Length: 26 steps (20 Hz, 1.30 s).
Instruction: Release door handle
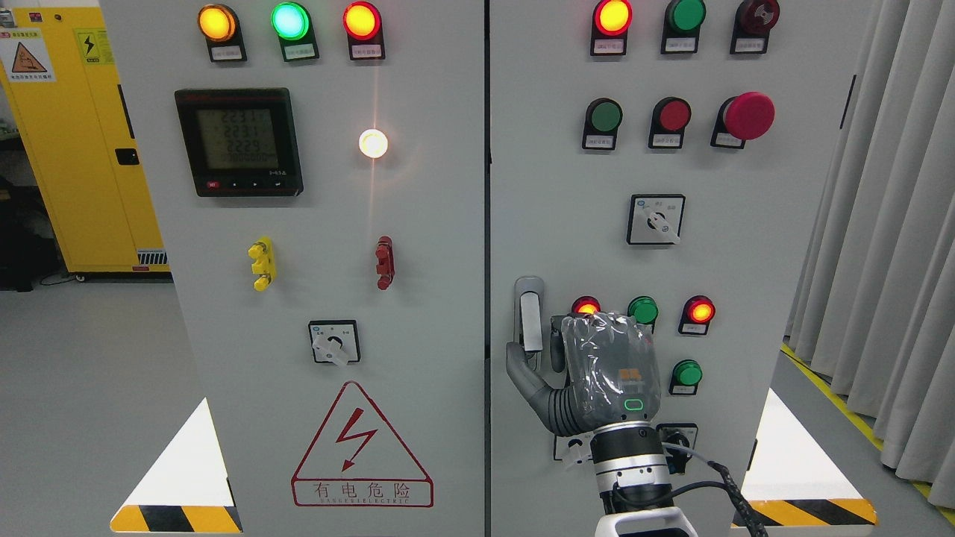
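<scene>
Thumb of the right hand point(589, 373) apparently at the lower end of the upright door handle point(530, 322), just left of its palm.

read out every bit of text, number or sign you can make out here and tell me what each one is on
"有电危险": under the red lightning triangle on the left door.
"2231", "2231", "2229", roughly: on the meter display.
Lightning sign and warning triangle: on the yellow cabinet; its print is too small.
Tags under the lamps and buttons, switch dials, and the line beneath 有电危险: unreadable.
</scene>
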Motion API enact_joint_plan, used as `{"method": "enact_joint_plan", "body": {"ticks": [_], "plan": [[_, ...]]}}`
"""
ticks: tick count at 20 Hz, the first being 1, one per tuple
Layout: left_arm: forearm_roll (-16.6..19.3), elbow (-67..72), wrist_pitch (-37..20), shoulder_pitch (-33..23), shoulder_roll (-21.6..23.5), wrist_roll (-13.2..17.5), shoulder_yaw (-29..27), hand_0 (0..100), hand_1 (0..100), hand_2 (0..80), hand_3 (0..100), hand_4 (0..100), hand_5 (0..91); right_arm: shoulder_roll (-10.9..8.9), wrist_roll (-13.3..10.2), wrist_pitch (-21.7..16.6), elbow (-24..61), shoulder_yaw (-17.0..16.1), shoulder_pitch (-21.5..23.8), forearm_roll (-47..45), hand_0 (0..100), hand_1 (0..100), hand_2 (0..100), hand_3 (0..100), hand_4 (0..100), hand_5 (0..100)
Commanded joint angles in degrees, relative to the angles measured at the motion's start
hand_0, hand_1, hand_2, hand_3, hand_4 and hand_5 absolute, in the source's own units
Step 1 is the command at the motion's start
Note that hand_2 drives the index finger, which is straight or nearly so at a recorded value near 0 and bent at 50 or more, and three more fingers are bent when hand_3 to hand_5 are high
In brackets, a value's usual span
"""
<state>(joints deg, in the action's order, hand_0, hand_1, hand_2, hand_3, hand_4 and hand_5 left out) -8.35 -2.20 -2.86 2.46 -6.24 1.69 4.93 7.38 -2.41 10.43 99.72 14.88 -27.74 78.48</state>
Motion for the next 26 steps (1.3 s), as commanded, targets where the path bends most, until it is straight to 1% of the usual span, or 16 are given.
{"method": "enact_joint_plan", "body": {"ticks": [1,17,26], "plan": [[0.00,0.00,-0.04,0.00,0.00,-0.02,0.00,12,56,0.0,0,0,0.0,-0.08,-0.05,0.03,0.21,-0.11,-0.03,0.00,41,36,92,100,100,99],[0.00,0.00,-0.04,0.00,0.00,-0.02,0.00,12,56,0.0,0,0,0.0,-0.08,-0.05,0.03,0.22,0.15,0.23,-0.26,44,37,92,100,100,99],[0.00,0.00,-0.04,0.00,0.00,-0.02,0.00,12,56,0.0,0,0,0.0,0.01,-0.05,0.03,0.22,0.07,0.14,-0.26,43,38,92,100,100,99]]}}
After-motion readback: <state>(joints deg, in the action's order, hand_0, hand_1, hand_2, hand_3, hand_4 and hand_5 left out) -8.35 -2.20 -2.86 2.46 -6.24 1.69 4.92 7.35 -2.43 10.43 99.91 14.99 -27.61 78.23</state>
